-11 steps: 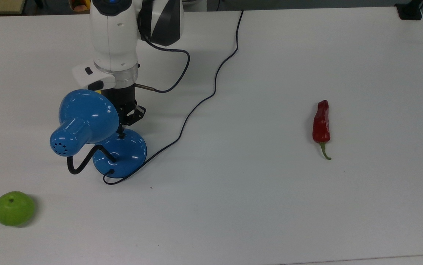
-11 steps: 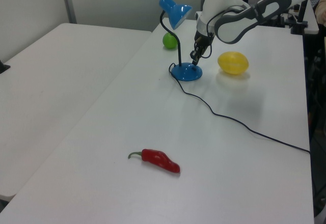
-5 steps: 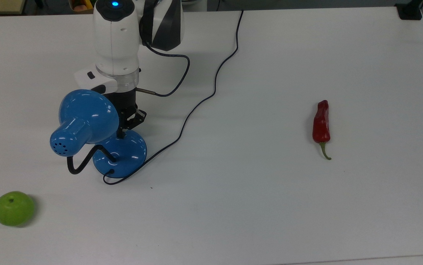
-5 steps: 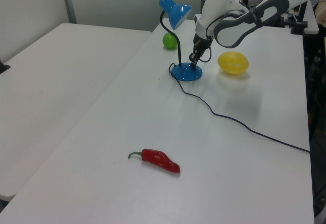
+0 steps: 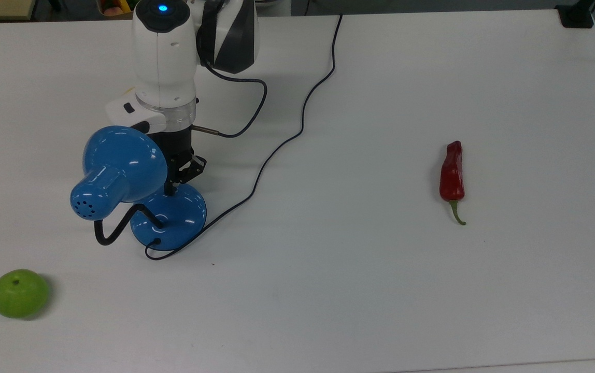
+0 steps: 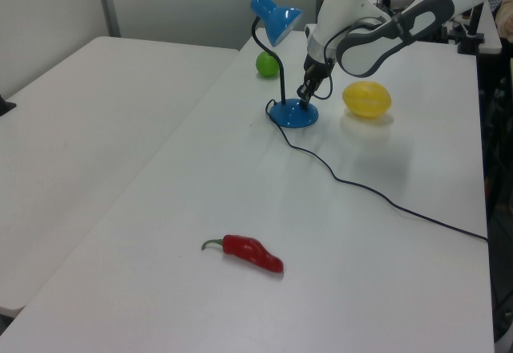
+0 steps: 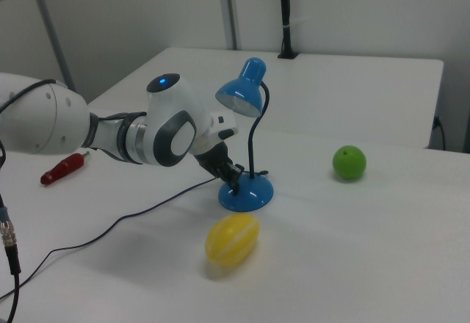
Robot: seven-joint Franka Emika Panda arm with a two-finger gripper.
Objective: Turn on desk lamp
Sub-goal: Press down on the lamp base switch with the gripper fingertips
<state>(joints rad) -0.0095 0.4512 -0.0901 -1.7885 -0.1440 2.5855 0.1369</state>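
Gripper, fingers pressed together, tip on the lamp base beneath it. An off-centre push may miss the switch and slide the light base.

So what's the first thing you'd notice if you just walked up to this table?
The glossy blue desk lamp with its bell-shaped shade, standing mid-table in the right view, with the white robot arm's gripper down on its round base. Then the bright fruit: a yellow lemon in front of it and a green apple off to the right view's right.
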